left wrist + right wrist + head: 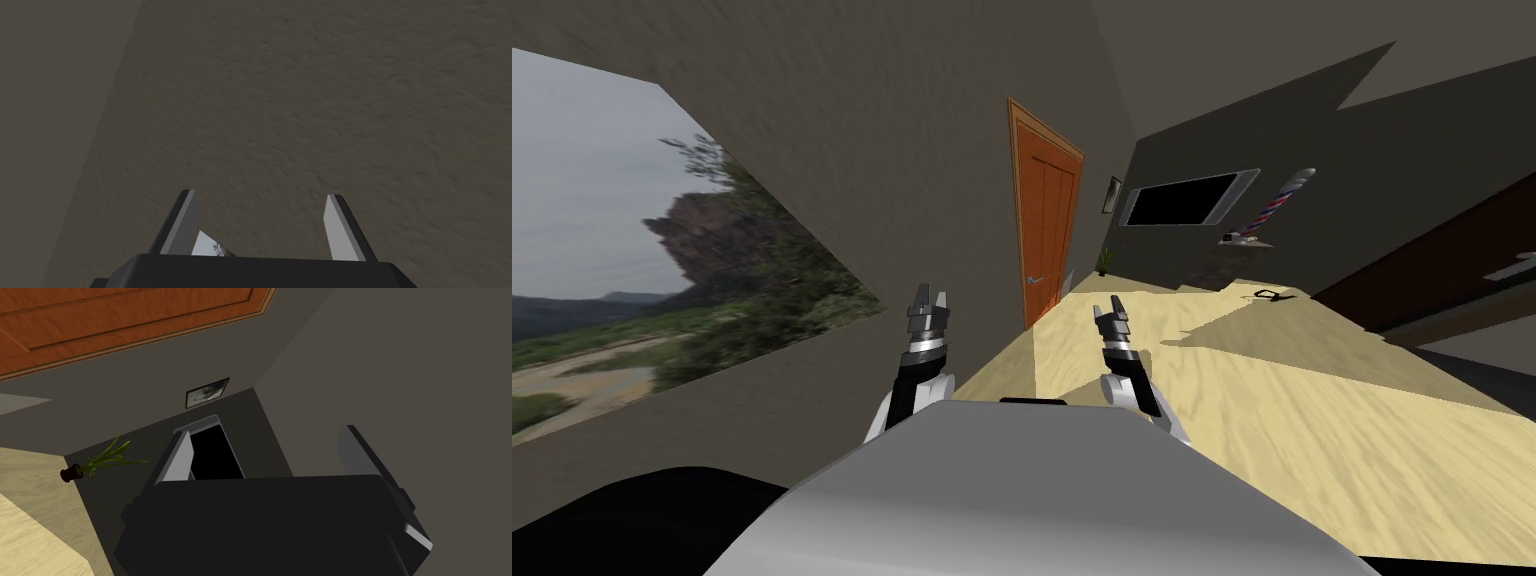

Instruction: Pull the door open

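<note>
Ahead along the grey wall (912,150), the orange-brown door (1047,215) stands shut in its frame, a grey lever handle (1033,281) low on its near edge, well apart from both arms. Beside that wall the left pincer (931,294) is raised, its fingers spread, facing bare grey plaster. Over the pale wood floor (1312,400) the right pincer (1116,308) is likewise spread, pointed toward the corner beyond the door, where a small potted plant (95,463) sits on the floor.
</note>
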